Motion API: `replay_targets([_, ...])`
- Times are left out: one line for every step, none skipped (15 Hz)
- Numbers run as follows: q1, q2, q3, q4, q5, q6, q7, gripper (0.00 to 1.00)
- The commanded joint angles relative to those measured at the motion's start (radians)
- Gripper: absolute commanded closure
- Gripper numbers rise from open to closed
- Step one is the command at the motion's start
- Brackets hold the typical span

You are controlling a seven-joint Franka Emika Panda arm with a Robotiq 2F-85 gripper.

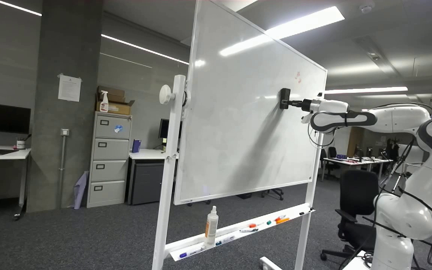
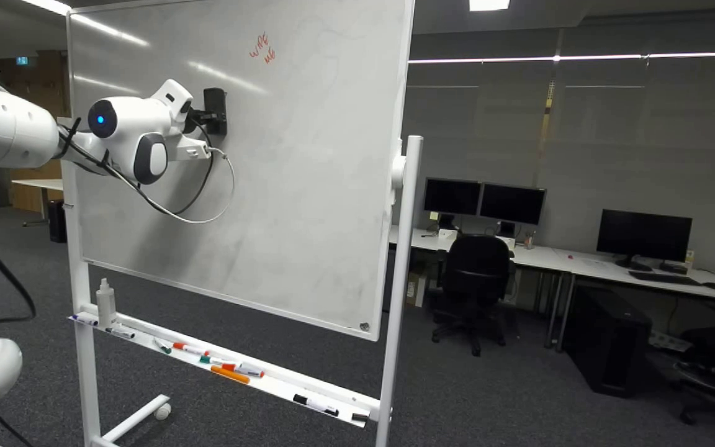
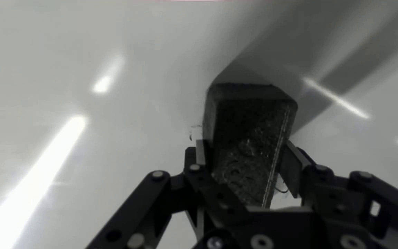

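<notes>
My gripper (image 3: 247, 152) is shut on a black block-shaped eraser (image 3: 250, 128), with a finger on each long side. In both exterior views the eraser (image 1: 284, 98) is upright against or very close to the whiteboard (image 1: 231, 127); contact cannot be made out. Small red handwriting (image 2: 262, 48), reading roughly "WIPE ME", is above the eraser, toward the right of the board in an exterior view. Faint dark marks (image 3: 190, 133) show just left of the eraser in the wrist view. The eraser's board-side face is hidden.
Below the board runs a white tray (image 2: 283, 388) with several markers, an orange pen (image 2: 230, 374) and a spray bottle (image 1: 211, 227). White posts (image 1: 169, 168) frame the board. A cable (image 2: 199, 220) loops from the wrist. A black chair (image 1: 358, 202) stands near the arm's base.
</notes>
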Motion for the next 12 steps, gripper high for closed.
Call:
replay_targets([-0.005, 0.018, -0.03, 0.057, 0.01, 0.0, 0.002, 0.69])
replay_targets([-0.005, 0.019, -0.038, 0.061, 0.012, 0.0, 0.004, 0.69])
replay_targets([-0.005, 0.02, -0.044, 0.066, 0.013, 0.0, 0.005, 0.69])
replay_targets([-0.005, 0.021, -0.05, 0.069, 0.015, 0.0, 0.005, 0.69])
replay_targets([-0.004, 0.023, -0.054, 0.072, 0.016, 0.0, 0.006, 0.69])
replay_targets([-0.002, 0.024, -0.057, 0.073, 0.015, 0.0, 0.007, 0.69])
replay_targets([0.002, 0.026, -0.059, 0.074, 0.013, 0.0, 0.006, 0.69])
replay_targets([0.008, 0.027, -0.06, 0.075, 0.01, -0.001, 0.005, 0.69])
replay_targets([0.015, 0.027, -0.061, 0.078, 0.008, -0.005, 0.005, 0.69])
replay_targets([0.026, 0.027, -0.064, 0.084, 0.004, -0.011, 0.003, 0.69])
replay_targets([0.036, 0.025, -0.067, 0.089, -0.001, -0.019, 0.002, 0.69])
replay_targets([0.047, 0.024, -0.07, 0.097, -0.007, -0.03, -0.001, 0.69])
